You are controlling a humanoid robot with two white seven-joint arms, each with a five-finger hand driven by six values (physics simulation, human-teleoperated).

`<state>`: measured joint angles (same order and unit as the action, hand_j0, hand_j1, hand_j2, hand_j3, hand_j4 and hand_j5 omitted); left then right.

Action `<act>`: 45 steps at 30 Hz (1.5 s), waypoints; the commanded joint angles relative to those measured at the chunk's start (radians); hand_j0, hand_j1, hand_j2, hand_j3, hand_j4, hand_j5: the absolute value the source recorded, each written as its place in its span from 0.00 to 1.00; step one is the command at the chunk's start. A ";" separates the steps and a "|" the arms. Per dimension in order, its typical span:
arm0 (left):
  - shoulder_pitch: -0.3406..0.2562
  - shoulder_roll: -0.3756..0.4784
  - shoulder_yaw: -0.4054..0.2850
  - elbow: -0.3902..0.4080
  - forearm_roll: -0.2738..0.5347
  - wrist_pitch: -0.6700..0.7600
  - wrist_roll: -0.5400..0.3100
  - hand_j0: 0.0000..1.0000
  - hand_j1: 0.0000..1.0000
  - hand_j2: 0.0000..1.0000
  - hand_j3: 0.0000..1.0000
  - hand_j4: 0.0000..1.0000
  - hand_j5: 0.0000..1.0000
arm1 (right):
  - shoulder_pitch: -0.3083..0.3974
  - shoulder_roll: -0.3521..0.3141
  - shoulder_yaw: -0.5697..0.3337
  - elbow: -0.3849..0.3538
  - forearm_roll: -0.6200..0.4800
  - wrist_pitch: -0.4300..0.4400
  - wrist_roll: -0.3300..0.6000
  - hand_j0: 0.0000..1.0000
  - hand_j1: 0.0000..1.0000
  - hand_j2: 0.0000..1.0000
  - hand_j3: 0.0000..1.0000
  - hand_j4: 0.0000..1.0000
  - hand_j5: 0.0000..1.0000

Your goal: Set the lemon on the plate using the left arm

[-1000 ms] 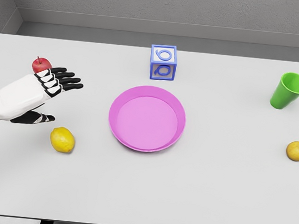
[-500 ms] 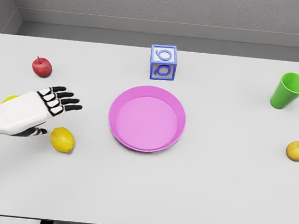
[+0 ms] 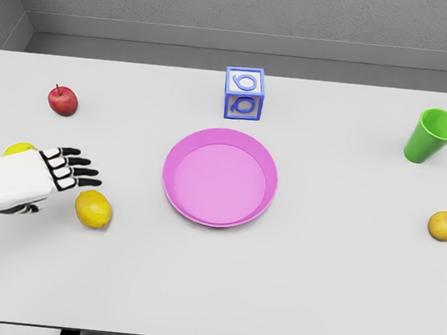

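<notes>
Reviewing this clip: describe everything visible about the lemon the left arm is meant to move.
The lemon is a small, bright yellow, oval fruit with a smooth, matte-looking skin and a slightly pointed end. It lies whole on the white table, left of the pink plate and apart from it. The left hand, fingers spread, hovers just up-left of it; no contact is visible.

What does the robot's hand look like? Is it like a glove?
A bit! Only the left hand shows. Its arm and the back of the hand are smooth white shells. The fingers are black, with white plates over the knuckles outlined in black. No cables or markings show.
</notes>
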<state>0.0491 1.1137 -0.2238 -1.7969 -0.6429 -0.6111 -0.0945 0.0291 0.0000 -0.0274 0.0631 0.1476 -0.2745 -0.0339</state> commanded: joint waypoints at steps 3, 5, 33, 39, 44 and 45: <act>0.000 0.009 -0.003 -0.002 0.104 0.000 -0.157 1.00 1.00 1.00 1.00 1.00 1.00 | 0.000 0.000 0.000 0.000 0.000 0.000 0.000 1.00 1.00 1.00 1.00 1.00 1.00; 0.000 0.008 -0.003 -0.002 0.212 0.000 -0.263 1.00 1.00 1.00 1.00 1.00 1.00 | 0.000 0.000 0.000 0.000 0.000 0.000 0.000 1.00 1.00 1.00 1.00 1.00 1.00; -0.086 -0.100 -0.042 -0.002 0.336 0.000 -0.363 1.00 1.00 1.00 1.00 1.00 1.00 | 0.000 0.000 0.000 0.000 0.000 0.000 0.000 1.00 1.00 1.00 1.00 1.00 1.00; -0.126 -0.193 -0.045 0.001 0.331 0.000 -0.491 1.00 1.00 1.00 1.00 1.00 1.00 | 0.000 0.000 0.000 0.000 0.000 0.000 0.000 1.00 1.00 1.00 1.00 1.00 1.00; -0.127 -0.193 -0.048 0.010 0.331 0.000 -0.493 1.00 1.00 1.00 1.00 1.00 1.00 | 0.000 0.000 0.000 0.000 0.000 0.000 0.000 1.00 1.00 1.00 1.00 1.00 1.00; -0.127 -0.193 -0.048 0.011 0.330 0.000 -0.496 1.00 1.00 1.00 1.00 1.00 1.00 | 0.000 0.000 0.000 0.000 0.000 0.000 0.000 1.00 1.00 1.00 1.00 1.00 1.00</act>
<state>-0.0813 0.9243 -0.2705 -1.7894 -0.3182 -0.6132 -0.5813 0.0291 0.0000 -0.0274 0.0631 0.1476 -0.2745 -0.0339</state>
